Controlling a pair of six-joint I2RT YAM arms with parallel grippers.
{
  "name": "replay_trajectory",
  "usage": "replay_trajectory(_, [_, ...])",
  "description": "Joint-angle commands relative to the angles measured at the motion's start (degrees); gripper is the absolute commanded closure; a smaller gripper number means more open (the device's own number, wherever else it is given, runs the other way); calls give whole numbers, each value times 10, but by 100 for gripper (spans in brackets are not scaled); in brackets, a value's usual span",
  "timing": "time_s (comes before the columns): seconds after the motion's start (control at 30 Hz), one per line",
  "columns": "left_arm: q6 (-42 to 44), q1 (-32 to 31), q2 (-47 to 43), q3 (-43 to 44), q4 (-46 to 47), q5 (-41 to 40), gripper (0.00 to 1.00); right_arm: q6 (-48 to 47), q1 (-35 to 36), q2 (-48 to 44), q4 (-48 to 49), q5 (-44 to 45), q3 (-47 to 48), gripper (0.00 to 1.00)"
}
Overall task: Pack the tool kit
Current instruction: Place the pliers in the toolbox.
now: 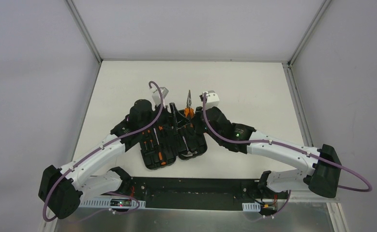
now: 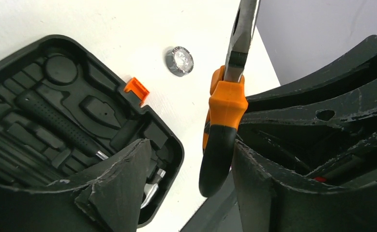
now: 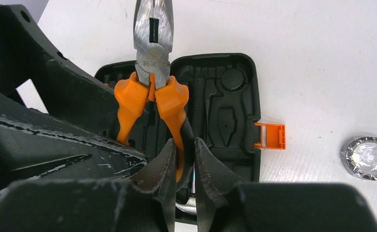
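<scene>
On a white tabletop, a silver disc lies near the orange latch of the open black case. The right pincer clamps orange-handled pliers; the left pincer gapes apart.

White table, open black case lying flat (orange latch outward), shiny round disc near it

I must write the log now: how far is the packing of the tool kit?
Done: screwdrivers and a hammer sit in the open case. In hand: the right gripper holds the pliers over it. To do: seat the pliers, probably pack the silver round piece on the table, close the case.
</scene>
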Motion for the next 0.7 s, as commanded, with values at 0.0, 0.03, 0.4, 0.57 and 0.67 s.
replay_trajectory(0.0, [2, -7, 11, 3, 47, 37, 43, 23, 0, -18, 59, -15, 3, 100])
replay_trajectory(0.03, [3, -8, 13, 4, 48, 39, 50, 24, -1, -19, 61, -15, 2, 100])
replay_trajectory(0.4, [215, -8, -17, 88, -99, -26, 100, 22, -4, -47, 12, -52, 15, 70])
replay_trajectory(0.57, [409, -8, -35, 117, -166, -78, 100, 38, -40, -87, -64, -117, 36, 49])
replay_trajectory(0.67, [505, -8, -43, 110, -174, -91, 100, 39, -78, -113, -132, -168, 66, 40])
